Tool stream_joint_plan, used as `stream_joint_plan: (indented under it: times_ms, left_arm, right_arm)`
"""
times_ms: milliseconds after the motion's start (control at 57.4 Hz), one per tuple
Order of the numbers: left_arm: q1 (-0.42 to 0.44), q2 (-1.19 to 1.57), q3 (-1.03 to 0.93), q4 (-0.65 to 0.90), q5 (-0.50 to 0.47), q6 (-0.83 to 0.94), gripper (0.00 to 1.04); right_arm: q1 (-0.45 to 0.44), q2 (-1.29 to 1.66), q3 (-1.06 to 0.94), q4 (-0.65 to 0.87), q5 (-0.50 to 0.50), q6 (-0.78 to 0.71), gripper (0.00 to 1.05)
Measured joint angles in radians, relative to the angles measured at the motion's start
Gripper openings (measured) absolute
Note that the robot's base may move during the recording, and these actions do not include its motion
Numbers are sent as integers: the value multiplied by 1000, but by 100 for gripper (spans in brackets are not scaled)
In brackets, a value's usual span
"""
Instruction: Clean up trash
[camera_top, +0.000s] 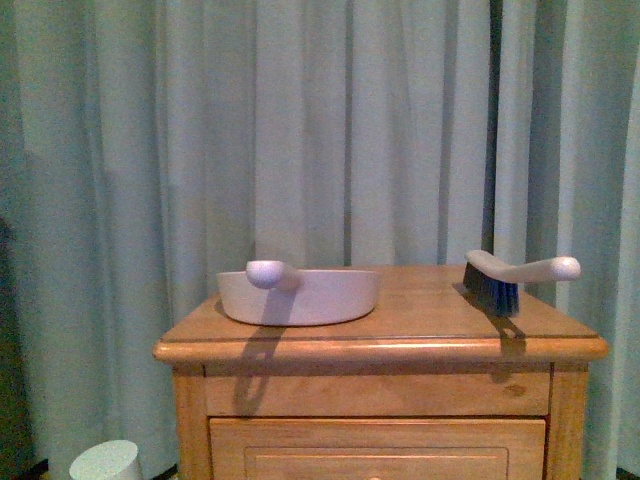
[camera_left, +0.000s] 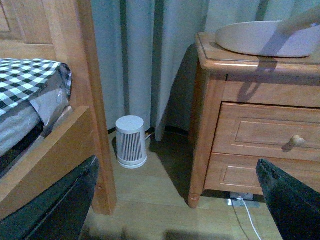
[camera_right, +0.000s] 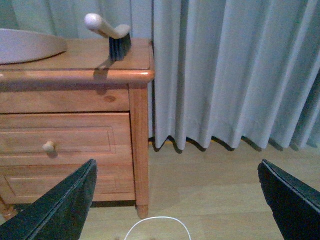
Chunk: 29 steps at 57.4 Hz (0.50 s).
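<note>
Clearly wide open, empty: L pincer (camera_left: 176, 162), R pincer (camera_right: 176, 163).

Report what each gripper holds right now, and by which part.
Nothing is held. The left gripper and right gripper are both open and empty; the pinkish-beige plastic dustpan and dark-bristled hand brush lie untouched on the wooden nightstand.

Wooden nightstand (camera_top: 380, 345) before pale curtains (camera_top: 300, 130); wood floor (camera_right: 215, 180); bed (camera_left: 30, 100).

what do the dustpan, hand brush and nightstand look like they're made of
Dustpan: likely plastic, smooth matte pinkish-beige, one moulded piece. Hand brush: similar plastic handle, dark bristles, probably synthetic. Nightstand: wood, glossy varnish, visible grain and a knot.
</note>
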Motion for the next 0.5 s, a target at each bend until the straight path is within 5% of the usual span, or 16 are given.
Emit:
stream_joint_plan:
  times_ms: [505]
  left_arm:
    - [0,0,0,0,0,0,97]
  right_arm:
    - [0,0,0,0,0,0,97]
